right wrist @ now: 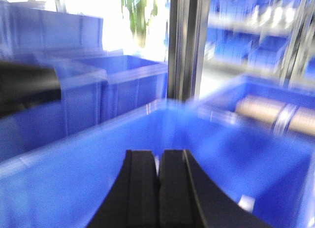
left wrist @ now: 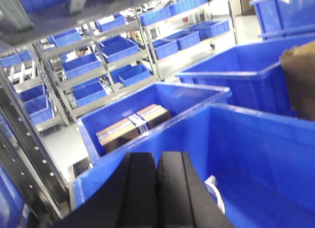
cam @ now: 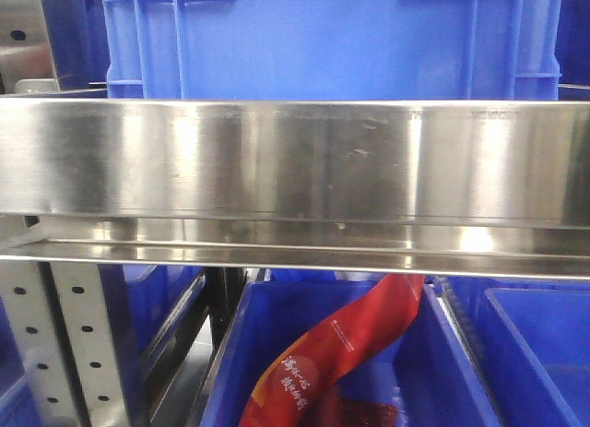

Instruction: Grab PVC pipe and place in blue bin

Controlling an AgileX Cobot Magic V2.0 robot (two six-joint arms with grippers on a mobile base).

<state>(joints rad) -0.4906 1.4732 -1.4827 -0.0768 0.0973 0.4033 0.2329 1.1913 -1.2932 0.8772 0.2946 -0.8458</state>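
While both end effectors hang over blue bin [left wrist: 256,154], fingers of each pressed together, nothing between them: left end effector [left wrist: 157,161], right end effector [right wrist: 158,161]. One PVC pipe [left wrist: 215,191] visible, white curved piece inside bin just right of left fingers, mostly hidden; long axis, pointing direction: cannot tell. One cardboard box [left wrist: 134,125] in neighbouring bin. Right view blurred.

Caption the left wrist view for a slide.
Left gripper, fingers together, above a blue bin; a white piece shows beside it.
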